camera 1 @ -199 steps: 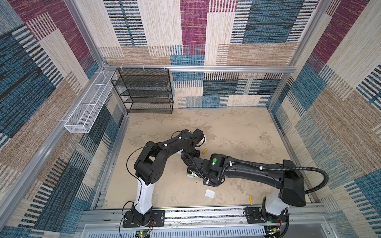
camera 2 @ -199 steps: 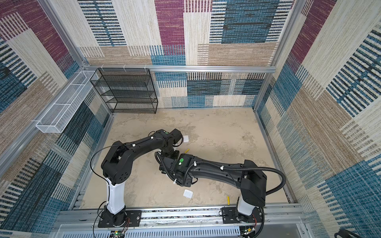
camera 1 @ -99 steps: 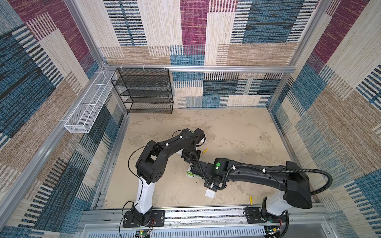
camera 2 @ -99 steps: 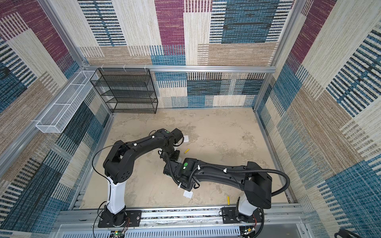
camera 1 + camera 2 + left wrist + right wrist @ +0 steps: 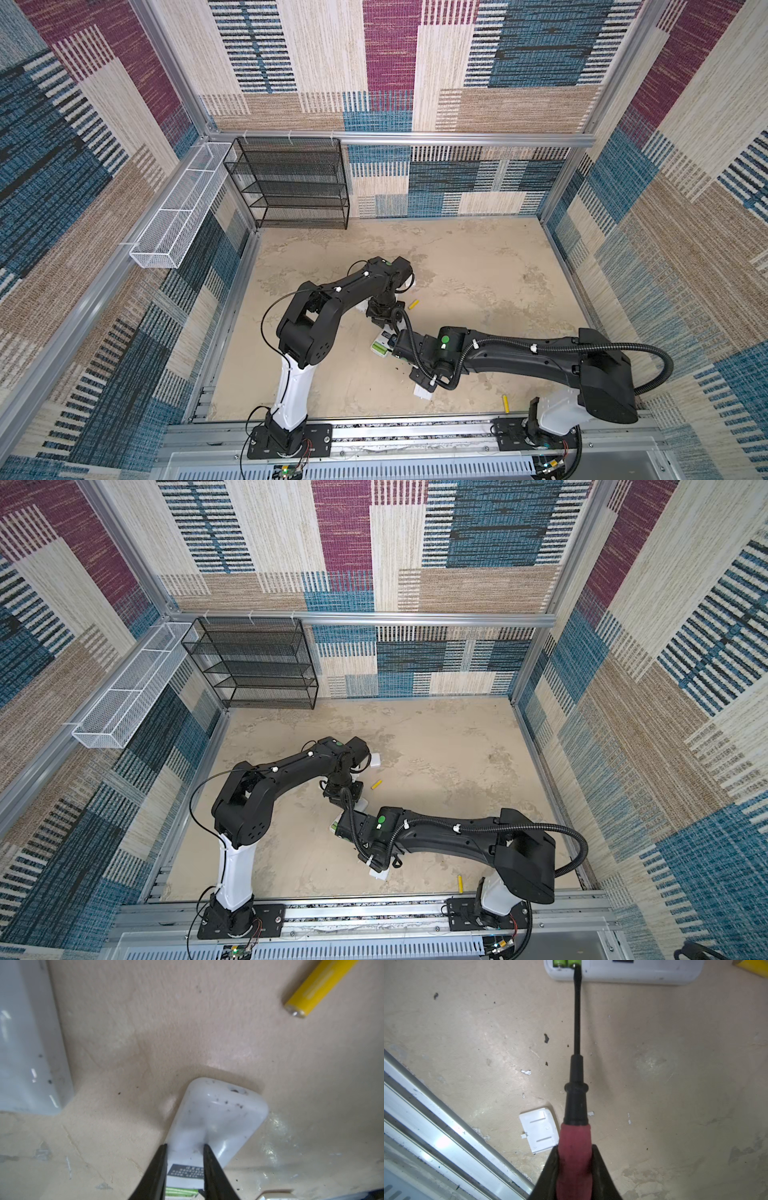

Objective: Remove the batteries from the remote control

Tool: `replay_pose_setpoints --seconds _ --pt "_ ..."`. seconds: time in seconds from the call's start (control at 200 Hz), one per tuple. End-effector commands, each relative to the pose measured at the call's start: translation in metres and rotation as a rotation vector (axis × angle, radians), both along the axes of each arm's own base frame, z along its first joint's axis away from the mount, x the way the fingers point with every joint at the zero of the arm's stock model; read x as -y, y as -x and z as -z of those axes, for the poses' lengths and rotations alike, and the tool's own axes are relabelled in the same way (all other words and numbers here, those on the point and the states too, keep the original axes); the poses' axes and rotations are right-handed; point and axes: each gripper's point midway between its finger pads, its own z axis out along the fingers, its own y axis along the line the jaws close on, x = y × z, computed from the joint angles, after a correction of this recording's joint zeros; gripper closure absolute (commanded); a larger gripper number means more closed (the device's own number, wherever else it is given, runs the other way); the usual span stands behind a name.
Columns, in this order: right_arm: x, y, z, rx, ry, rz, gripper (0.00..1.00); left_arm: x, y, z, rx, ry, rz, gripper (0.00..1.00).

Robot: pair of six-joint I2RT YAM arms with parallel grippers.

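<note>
The batteries are not all out yet. Two green batteries (image 5: 559, 962) sit side by side in the open end of the white remote (image 5: 633, 972). The remote lies flat close to the middle of the worktop (image 5: 478, 270). One yellow battery (image 5: 412, 304) lies loose just to the far right of the remote. A second yellow battery (image 5: 506, 403) lies at the near edge, by the foot of the right arm.

The right claw (image 5: 574, 1147) is squeezed tight on the red handle of the screwdriver (image 5: 576, 1022). The black tip touches the end of one green battery. The left claw (image 5: 185, 1146) has its two fingers (image 5: 158, 1172) a little apart. Their tips press down on the far part of the remote, and the claw holds nothing.

I think the next job is to pry that green battery up, and a few things could go wrong. The battery end is round and smooth, so the thin tip may slip off and jab the remote. If the push is too hard, the battery may pop out fast and roll away across the worktop. The left claw only rests on top, so the remote may slide or tip up when the tool pushes. The small white cover (image 5: 538, 1130) lies right by the right claw and could get bumped.
</note>
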Motion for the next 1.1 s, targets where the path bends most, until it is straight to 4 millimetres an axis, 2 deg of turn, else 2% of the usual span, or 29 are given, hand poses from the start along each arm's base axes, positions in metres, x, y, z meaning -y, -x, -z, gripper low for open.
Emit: replay_pose_setpoints --seconds 0.0,0.27,0.586,0.921,1.097 --pt "-0.038 -0.018 -0.012 0.074 -0.198 0.072 1.00 -0.005 -0.003 0.016 0.006 -0.032 0.029 0.69" --pt "-0.039 -0.019 0.000 0.077 -0.267 0.138 1.00 -0.005 -0.004 0.016 0.004 -0.031 0.013 0.70" --pt "-0.043 -0.025 -0.003 0.124 -0.402 0.200 1.00 -0.005 -0.002 0.018 -0.005 -0.030 0.003 0.71" --pt "-0.038 -0.027 0.003 0.150 -0.444 0.218 1.00 -0.006 -0.001 0.020 -0.012 -0.033 -0.003 0.71" --pt "-0.043 -0.013 -0.007 0.098 -0.490 0.152 1.00 -0.008 -0.002 0.019 -0.006 -0.040 -0.009 0.71"
